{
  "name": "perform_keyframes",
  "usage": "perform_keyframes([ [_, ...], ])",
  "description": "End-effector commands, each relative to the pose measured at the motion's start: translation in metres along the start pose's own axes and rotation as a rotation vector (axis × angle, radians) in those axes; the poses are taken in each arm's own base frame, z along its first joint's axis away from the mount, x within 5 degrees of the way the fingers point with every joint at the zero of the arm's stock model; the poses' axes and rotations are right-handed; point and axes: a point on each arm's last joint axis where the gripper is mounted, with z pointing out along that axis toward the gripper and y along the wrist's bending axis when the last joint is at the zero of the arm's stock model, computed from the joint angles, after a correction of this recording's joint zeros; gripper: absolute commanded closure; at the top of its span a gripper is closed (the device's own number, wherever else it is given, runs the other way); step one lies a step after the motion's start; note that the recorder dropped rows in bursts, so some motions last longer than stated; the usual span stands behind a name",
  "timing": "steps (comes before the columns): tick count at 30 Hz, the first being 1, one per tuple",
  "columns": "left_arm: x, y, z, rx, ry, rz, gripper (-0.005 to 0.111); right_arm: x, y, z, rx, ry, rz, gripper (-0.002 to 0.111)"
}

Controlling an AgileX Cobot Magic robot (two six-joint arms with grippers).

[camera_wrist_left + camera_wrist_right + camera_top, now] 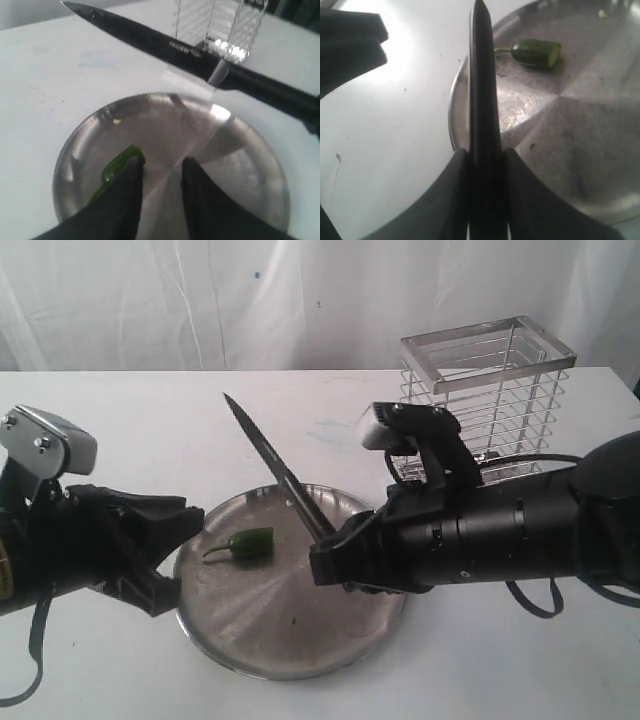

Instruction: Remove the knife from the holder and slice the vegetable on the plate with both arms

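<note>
Lighting was bright and diffuse, glare washed the table (395,100) in the right wrist view, plate (300,640) reflections were soft, near fingers (125,200) were blurred.

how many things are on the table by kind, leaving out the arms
knife: 1
chilli: 1
plate: 1
wire holder: 1
total: 4

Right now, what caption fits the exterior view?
Right hand holds the knife raised over the plate; the chilli lies beside the open left hand.
</note>
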Motion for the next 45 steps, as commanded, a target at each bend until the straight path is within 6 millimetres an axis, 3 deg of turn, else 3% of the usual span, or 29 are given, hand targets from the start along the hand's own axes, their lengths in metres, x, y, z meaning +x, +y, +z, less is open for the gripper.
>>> perform_keyframes([
  [1,0.001,0.006,0.003,-0.037,0.124,0.141,0.054,0.015,-0.005,0.000,0.023,0.030,0.111,0.108],
  [7,-0.007,0.011,0.023,-0.024,0.211,0.306,0.050,0.025,-0.011,0.001,0.061,0.043,0.176,0.108],
  [11,0.000,0.015,0.045,-0.029,0.334,0.408,0.050,0.025,-0.013,0.001,0.081,0.031,0.231,0.108],
  [23,-0.009,0.028,0.105,-0.002,0.386,0.553,0.050,0.025,-0.013,0.001,0.081,0.031,0.233,0.108],
  [32,0.005,0.026,0.117,0.115,0.425,0.762,0.050,0.025,-0.014,0.001,0.085,0.027,0.233,0.108],
  [45,0.022,0.028,0.131,0.157,0.472,0.784,0.050,0.025,-0.013,0.001,0.080,0.031,0.234,0.108],
])
